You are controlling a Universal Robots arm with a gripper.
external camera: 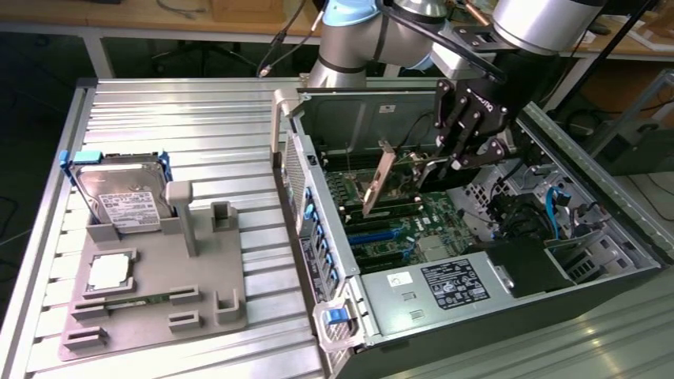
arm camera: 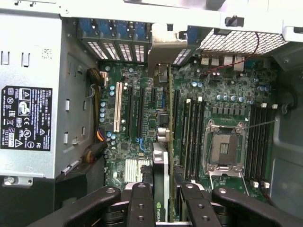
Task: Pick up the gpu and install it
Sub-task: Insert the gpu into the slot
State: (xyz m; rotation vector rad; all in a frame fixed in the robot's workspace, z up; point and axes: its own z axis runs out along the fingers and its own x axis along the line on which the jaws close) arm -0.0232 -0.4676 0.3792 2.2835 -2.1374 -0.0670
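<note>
The gpu [external camera: 381, 183] is a thin green card with a silver end bracket. It hangs tilted inside the open computer case [external camera: 589, 170], above the motherboard [external camera: 406, 229]. My gripper [external camera: 437, 164] is shut on the card's upper edge. The wrist view looks down the card edge-on: the gpu [arm camera: 161, 165] runs from between my black fingers [arm camera: 142, 205] to its bracket [arm camera: 165, 47] by the case's rear slot openings. It hangs over the expansion slots [arm camera: 142, 111], between the white slot and the memory slots. Whether its lower edge touches a slot is hidden.
A grey fixture [external camera: 200, 304] on the ribbed table, at the exterior view's left, holds a hard drive [external camera: 121, 197], a processor [external camera: 110, 272] and a memory stick [external camera: 137, 301]. Inside the case are the power supply [arm camera: 28, 118], the bare processor socket [arm camera: 225, 146] and cables [external camera: 526, 213].
</note>
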